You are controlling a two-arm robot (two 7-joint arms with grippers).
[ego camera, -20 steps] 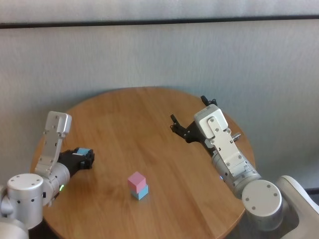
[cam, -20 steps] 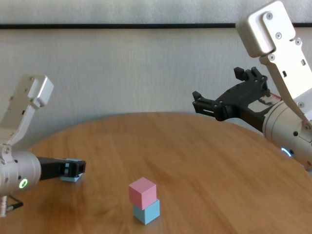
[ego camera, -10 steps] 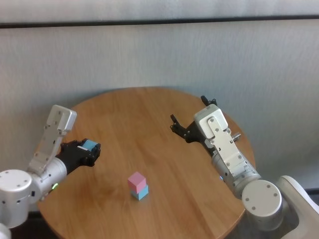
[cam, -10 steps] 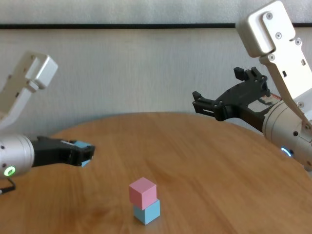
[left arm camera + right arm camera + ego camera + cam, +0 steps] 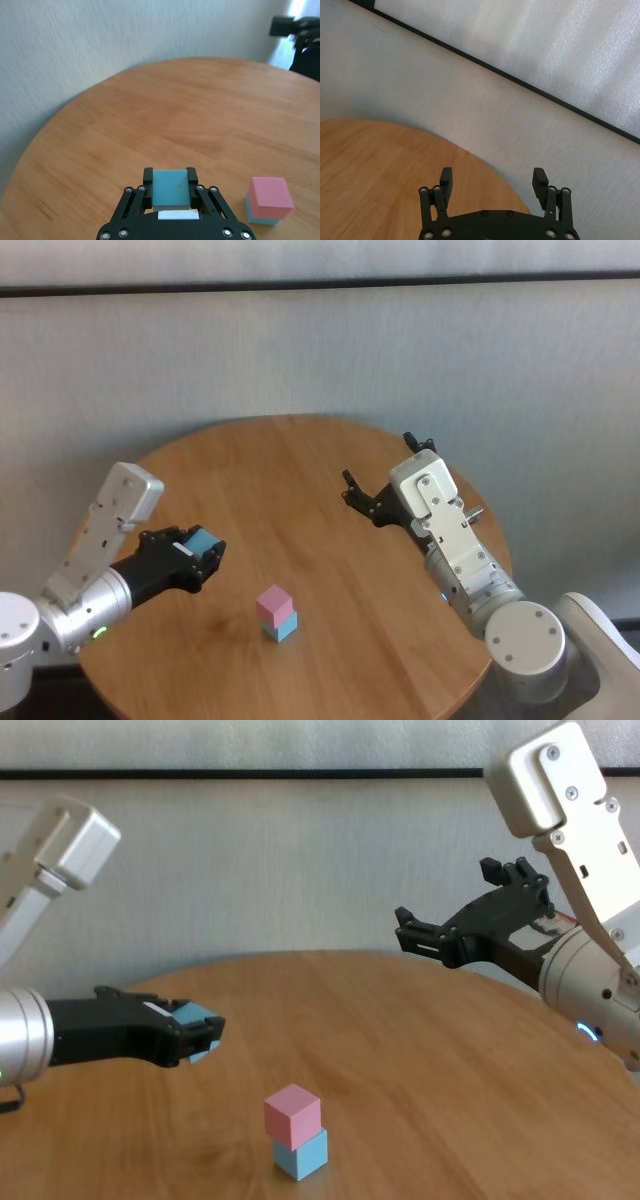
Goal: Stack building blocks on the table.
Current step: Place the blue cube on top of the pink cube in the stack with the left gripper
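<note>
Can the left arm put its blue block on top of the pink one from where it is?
Probably yes. The left end effector holds the blue block raised above the table, to the left of the pink block, whose top is bare. Nothing stands between them, and the open right end effector hangs far off.

Soft, even daylight; the table [image 5: 300, 480] shows a pale sheen and faint shadows. Bright glare washes out the left wrist view's far corner.
</note>
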